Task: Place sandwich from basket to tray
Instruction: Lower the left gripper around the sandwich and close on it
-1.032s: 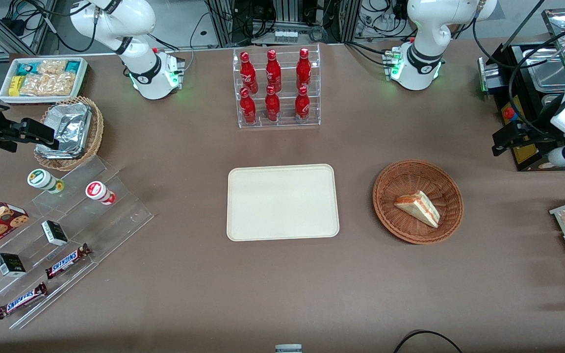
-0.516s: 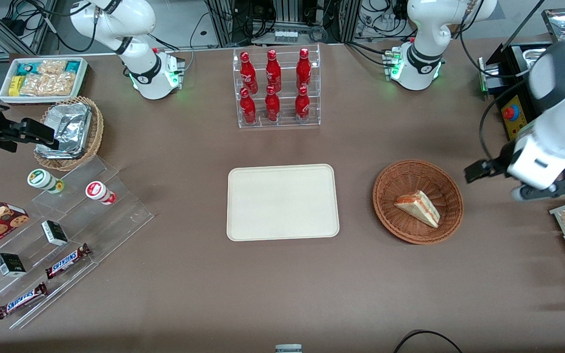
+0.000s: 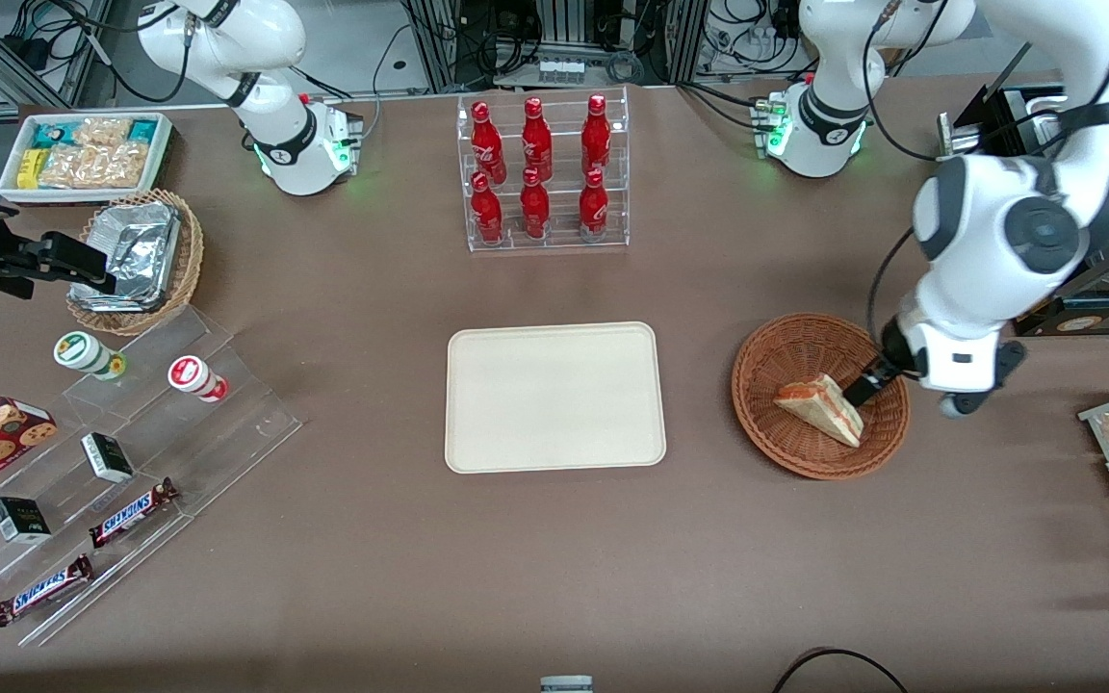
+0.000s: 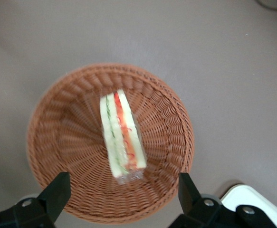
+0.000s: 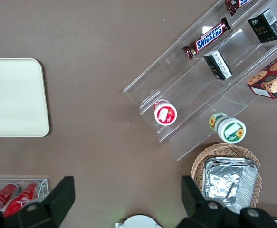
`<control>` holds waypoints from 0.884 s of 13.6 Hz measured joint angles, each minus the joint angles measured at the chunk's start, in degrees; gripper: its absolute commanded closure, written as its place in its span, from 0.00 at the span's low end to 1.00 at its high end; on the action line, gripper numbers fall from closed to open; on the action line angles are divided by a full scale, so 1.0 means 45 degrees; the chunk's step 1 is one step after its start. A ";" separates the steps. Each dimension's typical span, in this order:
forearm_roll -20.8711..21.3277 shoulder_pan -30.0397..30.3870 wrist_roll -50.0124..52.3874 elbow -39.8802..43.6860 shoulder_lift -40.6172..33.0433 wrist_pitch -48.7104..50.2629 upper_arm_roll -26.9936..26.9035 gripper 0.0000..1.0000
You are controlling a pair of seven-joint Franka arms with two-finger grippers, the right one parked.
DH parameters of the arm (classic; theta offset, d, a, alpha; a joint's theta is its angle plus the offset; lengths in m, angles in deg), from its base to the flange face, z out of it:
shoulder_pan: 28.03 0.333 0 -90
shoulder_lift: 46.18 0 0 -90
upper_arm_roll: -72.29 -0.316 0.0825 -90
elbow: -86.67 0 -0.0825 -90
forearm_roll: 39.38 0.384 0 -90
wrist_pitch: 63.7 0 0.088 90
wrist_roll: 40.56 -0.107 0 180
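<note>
Light is even and bright from above; shadows are soft. The left wrist view is slightly blurred.

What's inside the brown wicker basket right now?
The basket holds only the wrapped sandwich, lying on its woven bottom. The hand hovers above it, fingers open, touching nothing. The weave directly under the sandwich is covered.

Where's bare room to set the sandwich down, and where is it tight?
The tray is bare all over. Bare table lies between it and the basket, and between it and the bottle rack. It is tight in the rack, among the bottles.
</note>
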 measured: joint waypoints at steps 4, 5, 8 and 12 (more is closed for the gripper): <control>-0.0001 -0.0131 0.0917 -0.1749 0.0514 -0.2569 -0.0052 0.00; -0.0001 -0.0126 0.0999 -0.1893 0.0737 -0.2853 -0.0072 0.00; -0.0003 -0.0124 0.1328 -0.1930 0.1398 -0.3283 -0.0081 0.00; -0.0004 -0.0101 0.1500 -0.1918 0.1666 -0.3758 -0.0096 0.13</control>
